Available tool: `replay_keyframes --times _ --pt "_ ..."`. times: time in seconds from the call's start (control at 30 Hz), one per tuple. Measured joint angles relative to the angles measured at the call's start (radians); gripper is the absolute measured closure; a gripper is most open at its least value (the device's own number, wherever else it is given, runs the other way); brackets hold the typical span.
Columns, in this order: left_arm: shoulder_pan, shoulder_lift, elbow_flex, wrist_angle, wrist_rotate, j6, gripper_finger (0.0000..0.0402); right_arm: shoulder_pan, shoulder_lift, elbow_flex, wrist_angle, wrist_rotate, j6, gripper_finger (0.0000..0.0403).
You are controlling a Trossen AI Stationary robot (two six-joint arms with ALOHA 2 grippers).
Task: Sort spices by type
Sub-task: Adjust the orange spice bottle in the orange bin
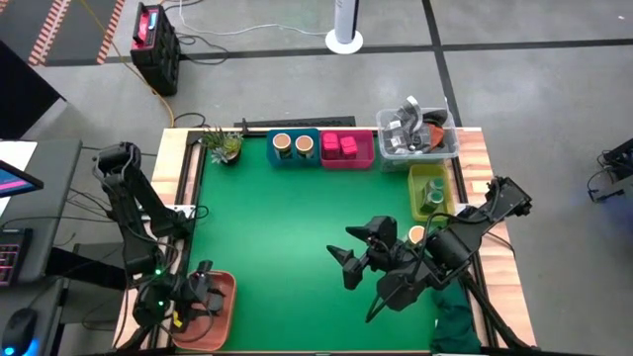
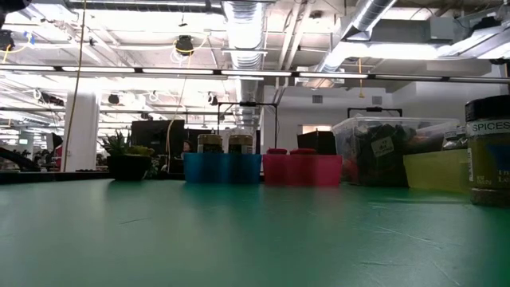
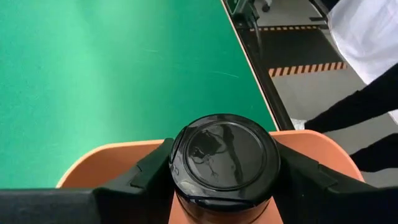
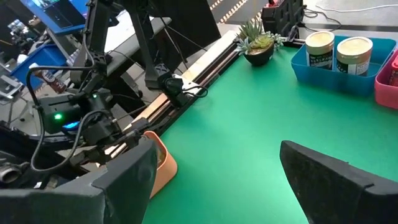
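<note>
A dark-lidded spice jar stands between the fingers of my left gripper, which is shut on it over the orange bin at the table's near left corner. My right gripper hangs open above the green mat, right of centre, with nothing between its fingers. Two tan-topped jars stand in a blue bin at the far edge, with magenta packs in a pink bin beside them. A green jar sits in a yellow-green bin, and one tan-topped jar stands on the mat beside my right arm. My left gripper pinches the jar between its two fingers, one on each side just below the black lid's rim. The jar stands upright in the hold inside the orange bin's outline. Whether its base rests on the bin's floor is hidden by the lid.
A clear tub of grey clutter stands at the far right, a small potted plant at the far left. A dark green cloth lies at the near right corner. The middle of the mat is bare. A person's dark trouser legs show beyond the table edge.
</note>
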Motion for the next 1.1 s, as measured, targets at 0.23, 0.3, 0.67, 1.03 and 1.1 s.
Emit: replay_keyframes --times 0.23,0.3,0.67,1.03,1.1 --pt "0.0 0.076 0.0 0.132 0.041 0.092 0.0193 0.0 0.0 0.0 0.008 0.0 0.0 0.0042" --pt "0.0 0.098 0.0 0.163 0.043 0.111 0.0193 0.0 0.0 0.0 0.01 0.0 0.0 0.0042" --pt "-0.001 0.16 0.0 0.212 0.041 0.109 0.0193 0.0 0.0 0.0 0.014 0.0 0.0 0.0042" --pt "-0.044 0.161 0.001 0.232 0.021 0.163 0.0193 0.0 0.0 0.0 0.014 0.0 0.0 0.0042" --pt "-0.051 0.161 0.001 0.222 0.02 0.156 0.0193 0.0 0.0 0.0 0.014 0.0 0.0 0.0042"
